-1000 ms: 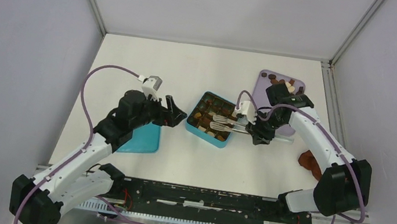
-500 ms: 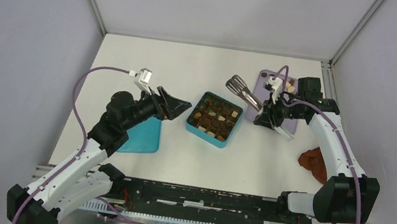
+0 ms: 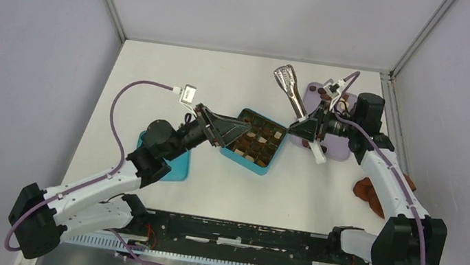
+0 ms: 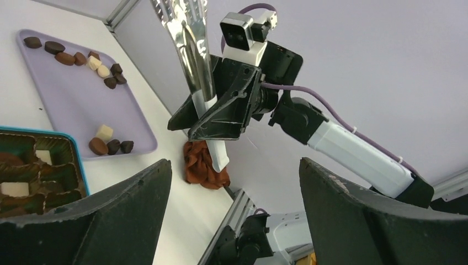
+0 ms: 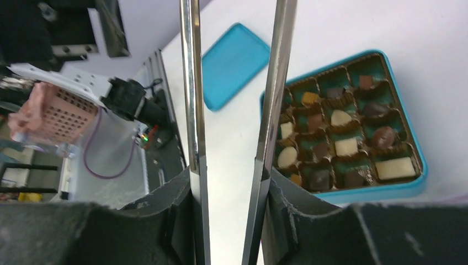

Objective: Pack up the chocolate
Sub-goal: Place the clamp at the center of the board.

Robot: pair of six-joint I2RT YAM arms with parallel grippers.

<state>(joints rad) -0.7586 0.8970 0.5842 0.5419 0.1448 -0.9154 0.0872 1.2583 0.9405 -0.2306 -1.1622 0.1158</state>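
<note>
While both arms reach inward over a white desk (image 3: pixel 240 78), the left arm stretches from the near left and the right arm bends in from the near right. The left end effector (image 3: pixel 235 135) is spread wide and grips nothing; seen from overhead, its tips overlap the left edge of a teal box. The right end effector (image 3: pixel 308 127) pinches a pair of metal tongs near their handle end and holds them raised off the desk.

A lavender tray (image 3: pixel 340 147) lies at the far right, partly hidden behind the right arm. The open teal box (image 3: pixel 262 166), divided into small compartments, sits at the centre. Its teal lid (image 3: pixel 175 166) lies flat to the left, partly under the left arm. A crumpled reddish-brown cloth (image 3: pixel 368 193) rests near the right edge. The tongs (image 3: pixel 287 84) angle toward the far left, their two arms slightly apart.

Chocolate (image 3: pixel 260 143), dark brown, mid brown and cream-white, fills many compartments of the box. More pieces lie loose on the tray, in a row along one edge and a small cluster at a corner.
</note>
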